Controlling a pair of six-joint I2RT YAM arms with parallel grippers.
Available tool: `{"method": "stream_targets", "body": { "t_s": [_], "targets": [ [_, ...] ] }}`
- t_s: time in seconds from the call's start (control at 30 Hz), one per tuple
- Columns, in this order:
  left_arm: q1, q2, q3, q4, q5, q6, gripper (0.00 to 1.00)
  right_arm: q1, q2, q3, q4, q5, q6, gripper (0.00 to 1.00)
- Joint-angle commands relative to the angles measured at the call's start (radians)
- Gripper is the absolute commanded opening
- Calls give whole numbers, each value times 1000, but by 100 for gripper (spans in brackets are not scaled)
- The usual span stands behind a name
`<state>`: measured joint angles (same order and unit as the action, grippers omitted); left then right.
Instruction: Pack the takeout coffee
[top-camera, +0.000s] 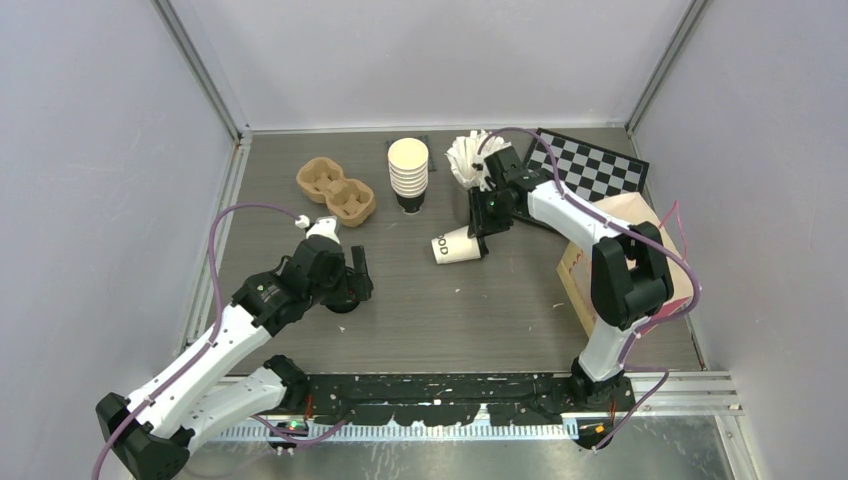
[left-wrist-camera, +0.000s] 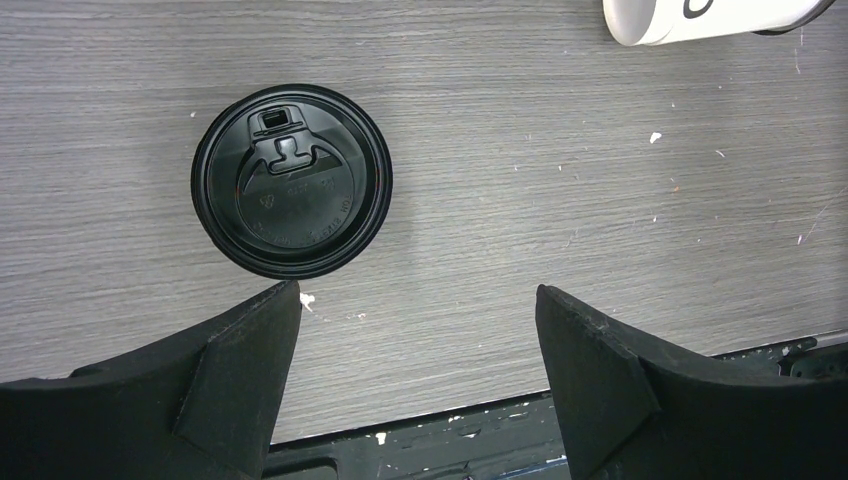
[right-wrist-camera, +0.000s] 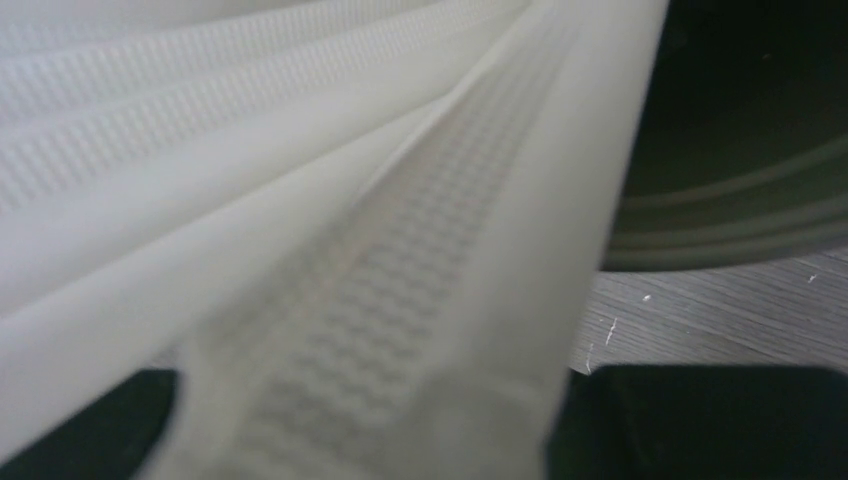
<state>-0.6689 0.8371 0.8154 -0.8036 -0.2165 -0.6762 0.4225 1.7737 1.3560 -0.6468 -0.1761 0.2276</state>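
Though sideways, cup beside right tool

left gripper spread wide; right gripper extended forward.

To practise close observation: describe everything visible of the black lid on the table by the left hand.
The black lid is round, glossy, seemingly plastic, with a raised rim, a small sip opening near one edge and faint embossed lettering. It lies flat, top up, on the grey wood-grain table, on no cup. The open left hand is in view too; whether it is in contact with the lid cannot be told.
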Motion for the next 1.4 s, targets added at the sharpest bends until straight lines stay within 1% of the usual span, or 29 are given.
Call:
{"method": "stream_targets", "body": {
  "t_s": [0.0,0.13,0.53,0.67,0.8,1.0,1.13,1.17,1.27,1.37],
  "targets": [
    [2,-13,5,44,-7,1,89,-3,-38,-18,14,8,0,35],
    [3,-9,6,51,-7,0,89,0,-79,-39,9,42,1,31],
    [3,10,21,53,-17,-9,89,65,-178,-56,-23,165,-20,24],
    [2,11,26,54,-15,-13,88,119,-212,-53,-47,306,-49,22],
    [3,10,31,49,-15,-13,89,167,-230,-29,-122,451,-84,22],
    [2,-6,30,50,-21,-17,89,219,-198,20,-253,667,-216,24],
    [3,-10,27,53,-29,-22,89,234,-171,31,-265,771,-337,22],
    [3,-10,27,54,-30,-23,89,234,-159,35,-259,821,-360,21],
    [2,-10,27,54,-33,-25,89,238,-116,53,-251,904,-409,21],
    [3,-10,28,54,-36,-25,89,245,-70,66,-244,925,-435,21]
  ]
}}
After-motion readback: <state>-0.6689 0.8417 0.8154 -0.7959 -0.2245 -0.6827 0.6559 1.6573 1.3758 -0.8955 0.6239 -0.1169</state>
